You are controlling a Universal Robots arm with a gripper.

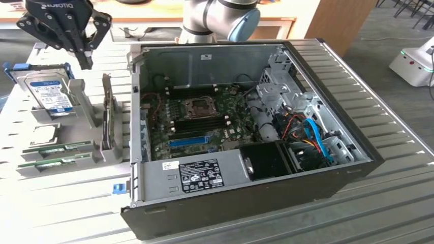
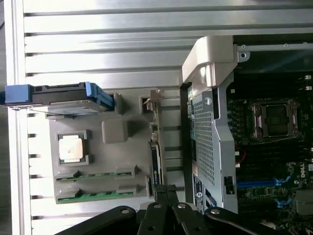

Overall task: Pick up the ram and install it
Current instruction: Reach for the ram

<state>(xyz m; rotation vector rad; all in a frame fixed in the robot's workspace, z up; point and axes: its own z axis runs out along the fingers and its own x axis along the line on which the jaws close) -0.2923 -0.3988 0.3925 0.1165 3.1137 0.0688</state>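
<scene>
We see the jaws clenched, their tips pressed together, hanging at 11 o'clock in the exterior view, above the far end of the grey holder [image 1: 81,104] on the slatted desk [image 1: 379,101]. The ram [image 1: 58,149], a thin green stick, stands on its long edge in a slot of that holder at about 8 o'clock in the exterior view. It is roughly at 6 o'clock from the jaws and well apart from them. A second green stick [image 1: 54,162] lies just beside it, parallel, on its 6 o'clock side. At 12 o'clock from the ram sits a square processor [image 1: 42,133], and beyond it a hard drive [image 1: 51,94] in a blue frame stands tilted. An upright grey card [image 1: 107,117] stands along the holder's 3 o'clock edge. The open computer case [image 1: 326,178] sits at 3 o'clock from the ram. Its motherboard [image 1: 203,119] faces up, with a blue slot [image 1: 186,141] toward its 6 o'clock side.
</scene>
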